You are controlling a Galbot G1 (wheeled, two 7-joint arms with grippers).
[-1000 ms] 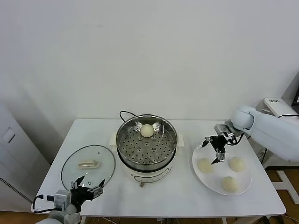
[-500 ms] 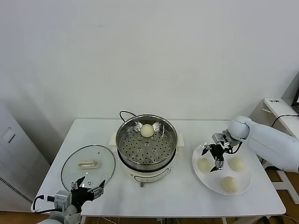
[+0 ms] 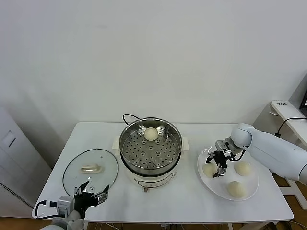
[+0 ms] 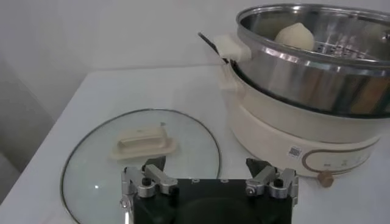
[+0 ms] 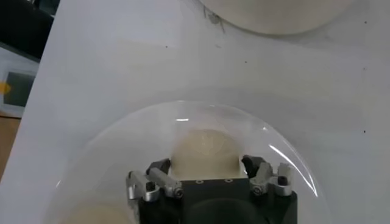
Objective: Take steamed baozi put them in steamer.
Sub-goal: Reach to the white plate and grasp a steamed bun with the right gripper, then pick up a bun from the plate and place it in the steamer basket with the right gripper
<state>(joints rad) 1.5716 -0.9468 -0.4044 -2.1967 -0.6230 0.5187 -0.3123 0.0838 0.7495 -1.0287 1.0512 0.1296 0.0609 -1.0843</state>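
The right arm (image 3: 273, 151) is a smooth, glossy white shell with a rounded joint cap near its wrist. It ends in the right gripper (image 3: 215, 165), a black body with grey metal finger mounts and thin black cables looped beside it. The left gripper (image 4: 209, 182) shows a flat black block, silvery hinged finger mounts with small screws, and black fingertips; a black cable loops behind it.

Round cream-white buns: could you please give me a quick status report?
Right hand straddling the plate's left round cream-white bun, grip unconfirmed. Left hand open, parked at the table's near edge. One bun in the shiny steel steamer. Nothing in the way.
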